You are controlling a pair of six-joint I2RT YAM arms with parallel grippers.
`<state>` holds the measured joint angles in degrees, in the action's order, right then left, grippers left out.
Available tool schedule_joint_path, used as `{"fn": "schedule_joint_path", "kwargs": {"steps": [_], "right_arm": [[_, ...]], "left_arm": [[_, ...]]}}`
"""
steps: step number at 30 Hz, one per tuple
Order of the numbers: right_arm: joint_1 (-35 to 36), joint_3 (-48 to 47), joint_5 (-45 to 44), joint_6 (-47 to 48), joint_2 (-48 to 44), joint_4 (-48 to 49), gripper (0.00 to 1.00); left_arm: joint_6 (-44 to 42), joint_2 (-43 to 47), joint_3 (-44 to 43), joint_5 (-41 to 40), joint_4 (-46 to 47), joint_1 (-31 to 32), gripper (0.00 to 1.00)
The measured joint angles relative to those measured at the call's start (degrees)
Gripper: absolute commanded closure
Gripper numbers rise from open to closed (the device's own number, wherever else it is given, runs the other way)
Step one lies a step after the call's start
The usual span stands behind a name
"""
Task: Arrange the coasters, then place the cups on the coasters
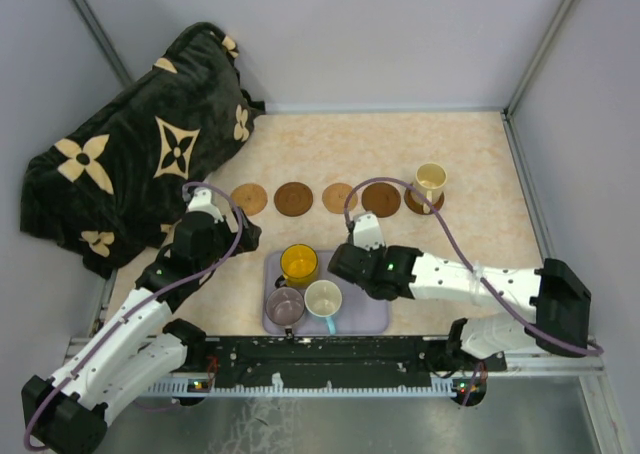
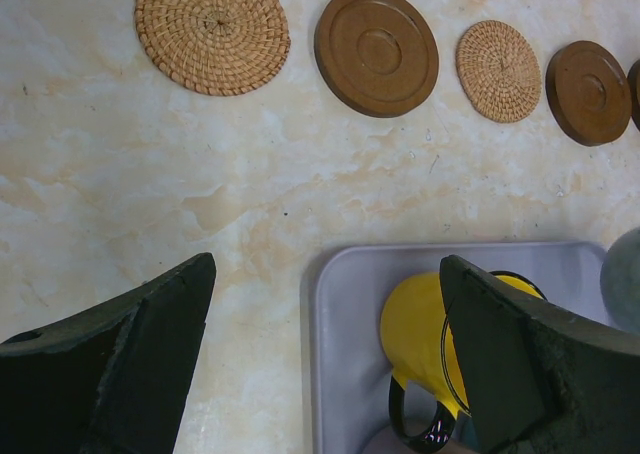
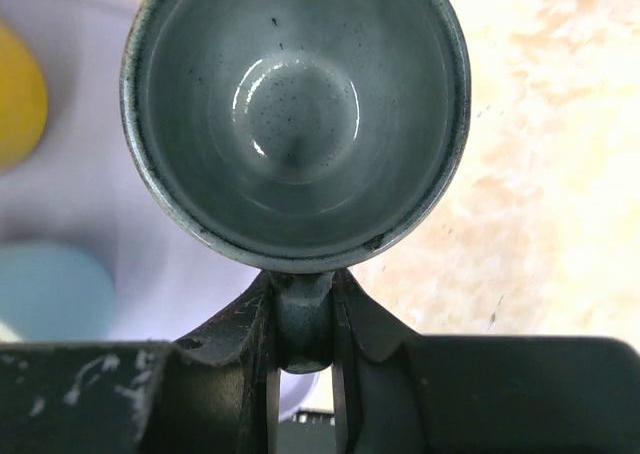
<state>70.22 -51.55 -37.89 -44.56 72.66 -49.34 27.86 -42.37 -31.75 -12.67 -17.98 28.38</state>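
Observation:
Five coasters lie in a row across the table: [image 1: 249, 198], [image 1: 294, 198], [image 1: 339, 197], [image 1: 381, 199], and a fifth [image 1: 410, 202] bearing the cream cup [image 1: 431, 182]. The lavender tray [image 1: 372, 314] holds the yellow cup [image 1: 298, 264], the mauve cup [image 1: 285, 304] and the white cup [image 1: 323, 299]. My right gripper [image 1: 345, 262] [image 3: 303, 324] is shut on the handle of the grey-green cup [image 3: 295, 114], over the tray's far right part. My left gripper [image 2: 325, 314] [image 1: 248, 242] stands open well above the bare table, just outside the tray's far left corner [image 2: 340, 304].
A dark patterned blanket [image 1: 130, 164] is heaped at the back left, close behind the left arm. Grey walls enclose the table on three sides. In the left wrist view, woven coasters [image 2: 212, 32] [image 2: 498, 71] alternate with brown wooden ones [image 2: 376, 50] [image 2: 588, 92].

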Motion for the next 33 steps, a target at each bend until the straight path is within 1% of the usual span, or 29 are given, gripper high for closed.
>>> {"fn": "schedule_joint_path", "kwargs": {"steps": [7, 11, 15, 19, 23, 29, 33], "right_arm": [[-14.8, -0.3, 0.6, 8.0, 1.1, 8.5, 1.00], [-21.5, -2.2, 1.9, 12.7, 5.1, 13.4, 1.00], [-26.3, -5.0, 3.1, 16.9, 11.1, 18.9, 1.00], [-29.6, -7.4, 4.1, 19.5, 16.2, 23.1, 1.00], [-32.2, -10.2, 5.6, 20.5, 19.9, 24.7, 1.00], [-35.0, -13.2, 7.2, 21.4, 22.9, 26.5, 1.00], [-36.4, -13.5, 8.3, 21.8, 24.5, 28.0, 1.00]], "left_arm": [[0.0, -1.1, 0.0, 0.0, 0.5, 0.0, 0.01], [-0.1, -2.5, 0.0, 0.1, 1.7, 0.0, 0.01], [-0.6, -3.8, 0.0, 0.6, 2.8, 0.0, 0.01], [-0.9, -5.2, 0.0, 1.0, 3.9, 0.0, 0.01], [-1.1, -6.6, 0.0, 1.6, 4.6, 0.0, 0.01], [-1.3, -8.1, 0.0, 1.8, 5.4, 0.0, 0.01], [-1.3, -9.0, 0.0, 2.2, 6.2, 0.0, 0.01]]}}
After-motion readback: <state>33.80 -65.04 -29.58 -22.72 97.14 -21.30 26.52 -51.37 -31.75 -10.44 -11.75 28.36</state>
